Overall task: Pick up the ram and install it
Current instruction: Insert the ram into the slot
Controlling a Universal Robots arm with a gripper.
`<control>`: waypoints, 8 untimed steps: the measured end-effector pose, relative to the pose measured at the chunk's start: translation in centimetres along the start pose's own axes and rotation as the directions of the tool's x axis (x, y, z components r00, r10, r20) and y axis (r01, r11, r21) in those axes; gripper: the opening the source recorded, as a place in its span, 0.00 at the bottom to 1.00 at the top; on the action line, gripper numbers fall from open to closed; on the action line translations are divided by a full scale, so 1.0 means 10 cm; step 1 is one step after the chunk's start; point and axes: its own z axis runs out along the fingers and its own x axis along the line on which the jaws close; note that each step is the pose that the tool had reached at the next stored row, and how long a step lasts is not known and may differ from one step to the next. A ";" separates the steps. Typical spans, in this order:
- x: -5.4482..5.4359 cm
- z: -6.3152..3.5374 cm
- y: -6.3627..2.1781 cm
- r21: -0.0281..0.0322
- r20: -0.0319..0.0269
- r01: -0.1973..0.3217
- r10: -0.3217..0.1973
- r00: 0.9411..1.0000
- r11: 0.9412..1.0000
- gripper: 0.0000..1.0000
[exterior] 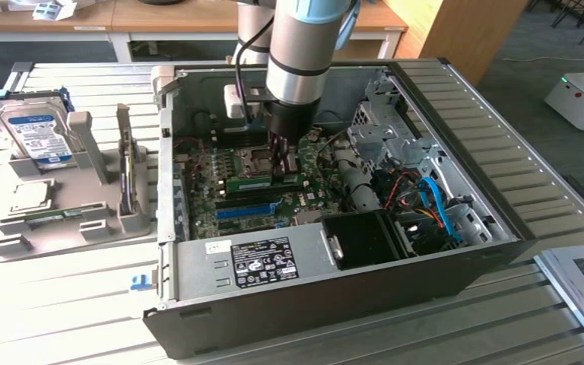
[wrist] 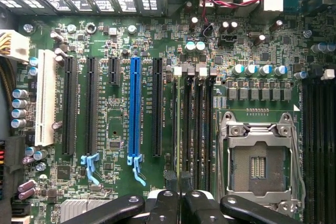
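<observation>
The ram point(exterior: 256, 181) is a narrow green stick held level just above the motherboard inside the open computer case point(exterior: 303, 304). My gripper point(exterior: 287, 169) reaches straight down into the case and is shut on the stick's top edge. In the wrist view the ram point(wrist: 175, 129) shows edge-on as a thin pale yellow-green line running out from my gripper point(wrist: 176, 184), right beside the row of black memory slots point(wrist: 198, 124). I cannot tell whether the ram touches a slot.
A long blue slot point(wrist: 135, 108) and the empty CPU socket point(wrist: 257, 161) flank the memory slots. Blue and red cables point(exterior: 439, 205) crowd the case toward the exterior view's right. A hard drive point(exterior: 39, 137) stands in a grey holder point(exterior: 79, 220) outside the case.
</observation>
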 end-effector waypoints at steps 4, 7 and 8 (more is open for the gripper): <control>0.00 0.010 0.000 0.000 0.000 0.000 0.000 1.000 1.000 0.12; 0.00 0.015 -0.001 0.000 0.000 0.000 0.000 1.000 1.000 0.12; 0.00 0.017 -0.001 0.000 0.000 0.000 0.000 1.000 1.000 0.12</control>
